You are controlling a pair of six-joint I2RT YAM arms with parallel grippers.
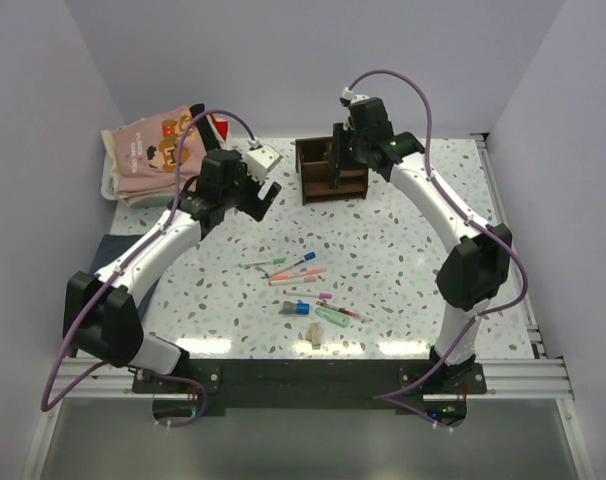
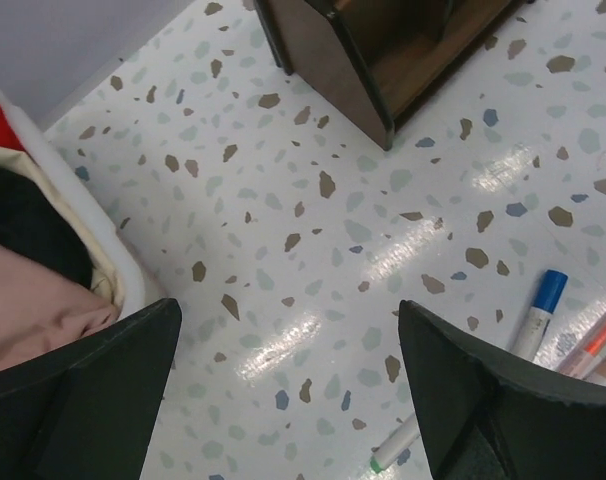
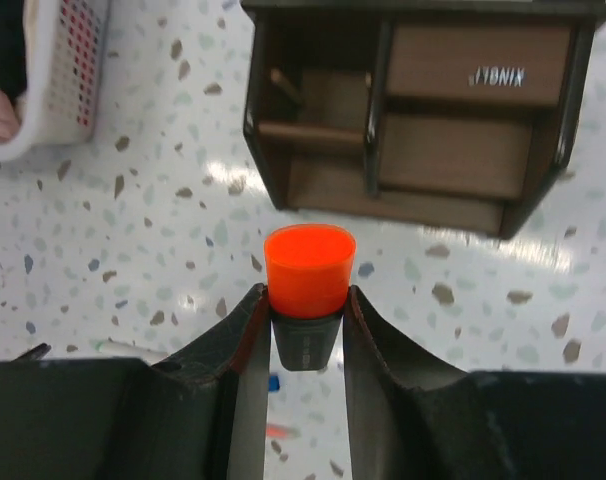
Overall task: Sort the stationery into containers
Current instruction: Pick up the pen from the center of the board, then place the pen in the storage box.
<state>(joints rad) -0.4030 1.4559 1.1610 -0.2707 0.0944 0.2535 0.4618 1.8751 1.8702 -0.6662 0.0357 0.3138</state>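
1. The light is bright and even, and it comes from above.
2. White shiny spots glow on the speckled surface (image 1: 383, 260) in all three views.
3. Shadows are soft and faint.
4. The left pincer (image 2: 288, 310) looks very dark up close, with little detail.
5. The right wrist view looks blurred.

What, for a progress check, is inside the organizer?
The organizer shows bare wood in its open compartments; panels cover the rest. The orange highlighter is outside, in the right pincer.

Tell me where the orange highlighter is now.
Right wrist view: the highlighter is clamped in the right gripper, orange cap pointing outward, close to the organizer.
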